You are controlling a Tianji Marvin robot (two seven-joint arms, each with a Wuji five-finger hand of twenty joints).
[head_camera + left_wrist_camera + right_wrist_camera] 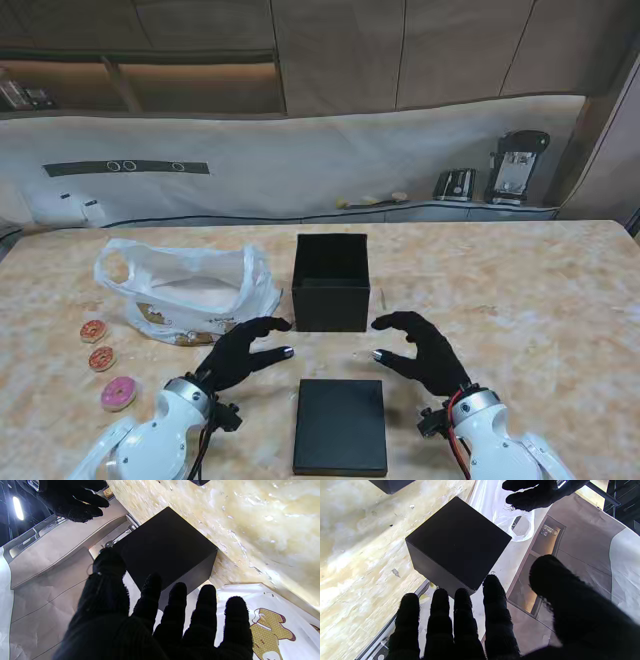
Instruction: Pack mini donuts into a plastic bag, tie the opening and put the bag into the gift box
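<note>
An open black gift box (331, 280) stands mid-table, also filling the left wrist view (165, 547) and the right wrist view (457, 542). Its flat black lid (340, 425) lies nearer to me. A white plastic bag (190, 290) with a printed bear (270, 627) lies left of the box, its mouth loosely open. Three mini donuts (103, 358) sit in a row left of the bag, the nearest pink-iced (118, 393). My left hand (243, 351) and right hand (418, 351), both in black gloves, hover open on either side of the space in front of the box, holding nothing.
A printed kitchen backdrop hangs behind the table with small appliances (515, 165) pictured at its right end. The marble table top (520, 300) extends to the right of the box.
</note>
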